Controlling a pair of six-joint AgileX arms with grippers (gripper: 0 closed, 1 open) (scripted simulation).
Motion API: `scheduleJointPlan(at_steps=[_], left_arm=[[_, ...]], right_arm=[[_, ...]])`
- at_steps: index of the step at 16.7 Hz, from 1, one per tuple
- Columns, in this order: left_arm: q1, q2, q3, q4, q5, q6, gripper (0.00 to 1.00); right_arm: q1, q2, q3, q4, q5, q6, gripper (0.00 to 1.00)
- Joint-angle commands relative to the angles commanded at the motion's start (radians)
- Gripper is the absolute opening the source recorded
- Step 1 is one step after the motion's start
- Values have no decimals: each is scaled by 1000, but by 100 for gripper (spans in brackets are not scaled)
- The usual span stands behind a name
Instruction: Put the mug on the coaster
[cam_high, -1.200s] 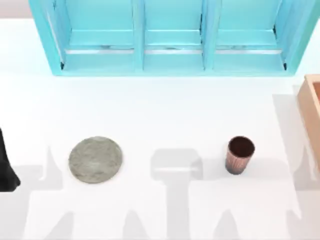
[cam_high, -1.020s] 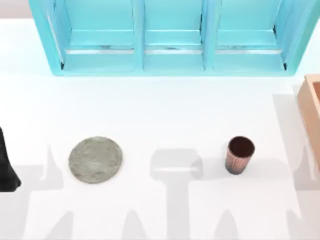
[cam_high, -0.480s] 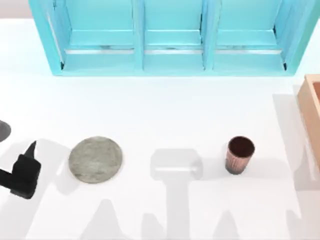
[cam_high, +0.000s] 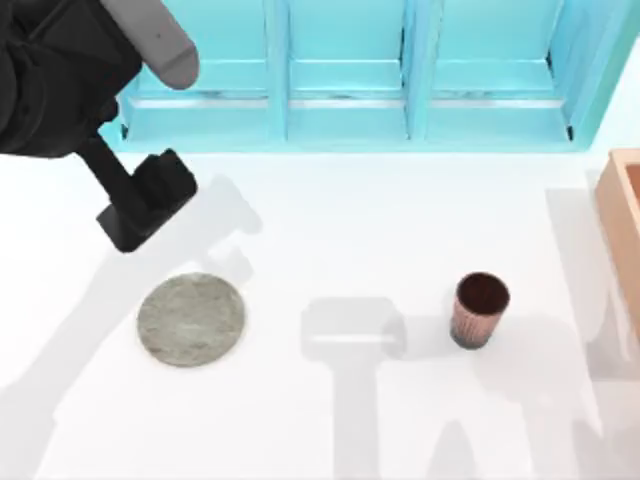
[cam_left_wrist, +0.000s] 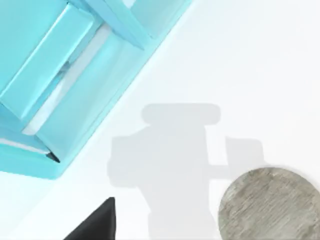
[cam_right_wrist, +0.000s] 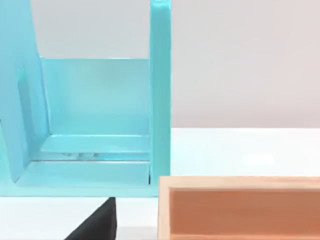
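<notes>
Left pincer (cam_high: 140, 215) hangs above the counter (cam_high: 330, 220) behind the coaster (cam_high: 190, 319); whether it is open I cannot tell. Mug (cam_high: 480, 311) stands upright, well apart on the right. Risk: the left arm reaching across clips the ribbed cup and tips it. Right pincer state: cannot tell.

A: What stands along the far edge of the white table (cam_high: 330, 220)?

B: A turquoise shelf unit (cam_high: 340, 75), split by upright dividers into three open compartments, each with a pale floor strip.

A: Anything at the right side?

B: A light wooden box (cam_high: 622, 225), open on top, cut off by the frame edge. In the right wrist view it sits just beside the shelf unit's corner post.
</notes>
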Motion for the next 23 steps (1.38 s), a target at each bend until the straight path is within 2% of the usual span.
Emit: scheduleJointPlan(at_steps=[8, 13, 18, 23], left_arm=[[-240, 751, 942, -425, 71, 140, 100], [-341, 1153, 1379, -654, 98, 171, 100], [-392, 1394, 1613, -795, 108, 177, 100], [-398, 1424, 1641, -813, 109, 176, 100]], right_arm=[[0, 0, 0, 0, 0, 0, 100], [0, 0, 0, 0, 0, 0, 100], [0, 0, 0, 0, 0, 0, 100], [0, 0, 0, 0, 0, 0, 100]])
